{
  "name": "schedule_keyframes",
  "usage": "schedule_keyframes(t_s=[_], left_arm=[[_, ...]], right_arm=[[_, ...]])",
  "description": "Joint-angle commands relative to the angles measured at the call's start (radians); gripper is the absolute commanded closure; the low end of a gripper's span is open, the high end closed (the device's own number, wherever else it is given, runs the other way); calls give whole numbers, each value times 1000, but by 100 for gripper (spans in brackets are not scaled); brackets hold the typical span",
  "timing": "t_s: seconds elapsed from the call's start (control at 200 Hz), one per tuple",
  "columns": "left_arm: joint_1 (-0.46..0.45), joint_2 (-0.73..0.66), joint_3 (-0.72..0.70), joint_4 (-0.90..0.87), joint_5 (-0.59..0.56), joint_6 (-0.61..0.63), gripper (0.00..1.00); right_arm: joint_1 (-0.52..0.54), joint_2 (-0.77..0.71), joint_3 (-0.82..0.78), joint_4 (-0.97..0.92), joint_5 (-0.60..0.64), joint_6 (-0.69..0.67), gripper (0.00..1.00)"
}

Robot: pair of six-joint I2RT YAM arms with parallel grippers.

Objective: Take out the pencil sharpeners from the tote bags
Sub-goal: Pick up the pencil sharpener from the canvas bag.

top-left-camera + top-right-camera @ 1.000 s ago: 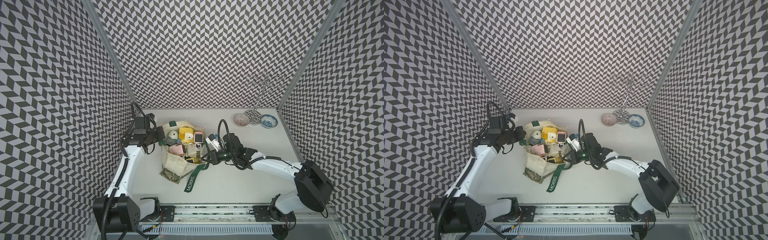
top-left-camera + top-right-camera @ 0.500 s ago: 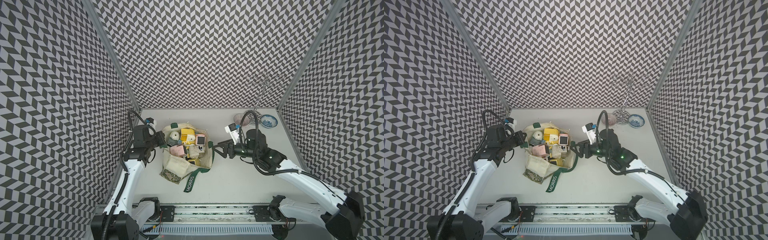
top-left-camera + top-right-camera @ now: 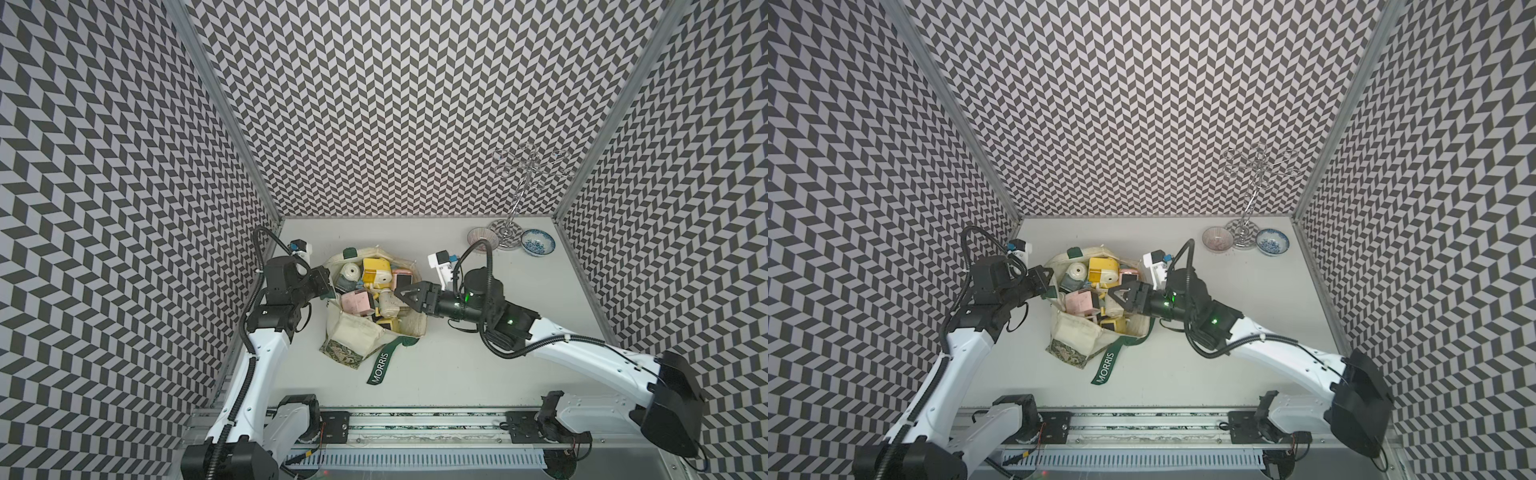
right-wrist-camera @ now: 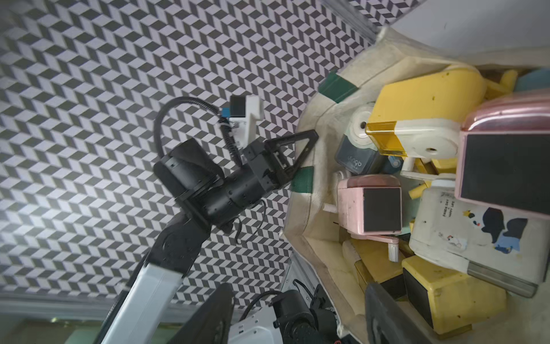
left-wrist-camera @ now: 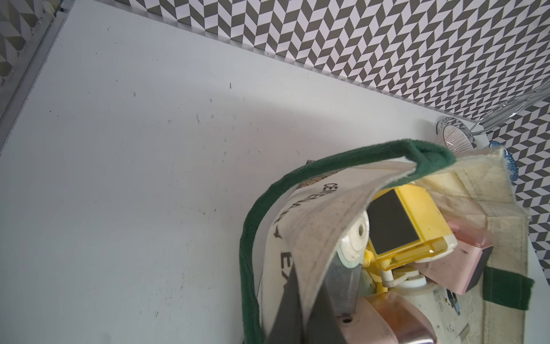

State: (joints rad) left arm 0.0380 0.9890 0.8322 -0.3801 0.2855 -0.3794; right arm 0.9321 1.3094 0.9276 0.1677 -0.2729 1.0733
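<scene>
1. Pencil sharpeners [image 3: 376, 286] in yellow, pink, cream and dark blue lie heaped inside the tote bag [image 3: 353, 332], filling its open mouth.
2. The left gripper [image 3: 326, 284] pinches the bag's canvas rim, its fingers closed tight on the cloth.
3. The right gripper [image 3: 402, 296] hangs over the opposite side of the bag's mouth, fingers spread wide, gripping nothing.
4. A green strap [image 3: 381, 368] trailing from the bag reads "MORRIS".
5. A cream sharpener [image 4: 464, 226] inside the bag reads "PANDA DAY HAPPY LIFE"; the bag's outer print is only partly legible.
</scene>
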Motion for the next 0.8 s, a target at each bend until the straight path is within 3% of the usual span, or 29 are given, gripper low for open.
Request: schedule_keyframes(t_s=[0.0, 0.195, 0.355, 0.566, 0.796], left_arm=[[7, -34, 9, 55, 4, -8, 100], [7, -30, 11, 51, 2, -7, 100], [7, -47, 7, 52, -10, -4, 100], [12, -46, 7, 50, -15, -1, 100], [17, -46, 5, 46, -25, 3, 100]], right_arm=[[53, 51, 53, 96, 160, 159, 28], [92, 189, 153, 44, 273, 269, 28], [96, 281, 267, -109, 392, 320, 26], [95, 281, 223, -37, 543, 406, 26], [84, 395, 346, -71, 506, 436, 26]])
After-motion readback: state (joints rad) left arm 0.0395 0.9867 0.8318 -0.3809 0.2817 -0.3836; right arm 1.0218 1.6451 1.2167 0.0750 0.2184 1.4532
